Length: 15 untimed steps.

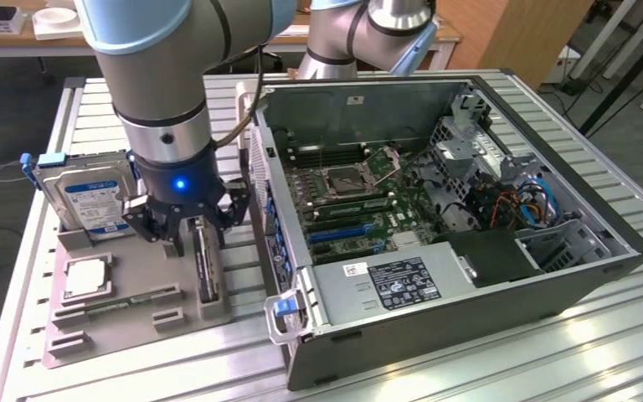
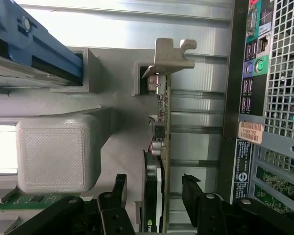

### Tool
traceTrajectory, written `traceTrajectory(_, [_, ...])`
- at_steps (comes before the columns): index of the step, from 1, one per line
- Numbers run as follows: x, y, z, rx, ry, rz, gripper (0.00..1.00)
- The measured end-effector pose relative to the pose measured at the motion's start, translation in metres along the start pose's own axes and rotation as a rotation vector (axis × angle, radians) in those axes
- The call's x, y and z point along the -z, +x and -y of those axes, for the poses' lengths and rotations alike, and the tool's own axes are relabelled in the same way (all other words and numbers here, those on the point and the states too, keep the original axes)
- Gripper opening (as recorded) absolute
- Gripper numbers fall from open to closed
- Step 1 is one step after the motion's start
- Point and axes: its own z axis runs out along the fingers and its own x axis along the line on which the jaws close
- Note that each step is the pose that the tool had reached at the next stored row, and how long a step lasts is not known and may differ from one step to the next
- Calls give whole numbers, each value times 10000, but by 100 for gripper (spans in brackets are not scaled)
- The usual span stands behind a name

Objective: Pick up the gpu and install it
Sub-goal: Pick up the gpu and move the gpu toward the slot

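Pointing down: arm point(image 1: 160, 100) | fingers point(image 2: 191, 192) wide, straddling upright gpu point(image 2: 161, 112) | no contact

One gpu point(image 1: 207, 266), one hard drive point(image 1: 90, 198), one processor point(image 1: 86, 277), one memory stick point(image 1: 121, 306), one computer case point(image 1: 434, 328).

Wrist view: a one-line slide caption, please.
Open end effector straddling the gpu, which stands on edge in its grey holder beside the computer case.

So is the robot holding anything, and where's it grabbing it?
Nothing is held. The jaws stand open, one on each side of the gpu, with gaps between.
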Motion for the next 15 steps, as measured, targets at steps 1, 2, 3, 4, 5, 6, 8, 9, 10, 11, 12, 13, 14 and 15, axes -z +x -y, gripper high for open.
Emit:
traceTrajectory(1, [-10, 1, 0, 0, 0, 0, 58])
traceTrajectory(2, [-20, 1, -1, -1, -1, 0, 58])
traceTrajectory(3, [-30, 2, -1, -1, 0, 0, 58])
traceTrajectory(4, [-39, 2, -1, -1, -1, 0, 58])
traceTrajectory(5, [-45, 3, -2, -1, 0, -1, 58])
traceTrajectory(6, [-50, 3, -2, -1, 0, -1, 58])
traceTrajectory(8, [-62, 4, -2, -1, -1, -6, 58])
traceTrajectory(9, [-68, 3, -3, 0, -1, -9, 58])
traceTrajectory(10, [-74, 4, -4, 0, -1, -14, 58])
traceTrajectory(11, [-78, 4, -5, -1, 0, -21, 58])
traceTrajectory(12, [-82, 4, -6, 0, 0, -26, 58])
traceTrajectory(13, [-86, 4, -8, -1, 0, -31, 58])
traceTrajectory(14, [-89, 5, -10, 0, -1, -36, 58])
traceTrajectory(15, [-93, 5, -14, -1, -1, -43, 58])
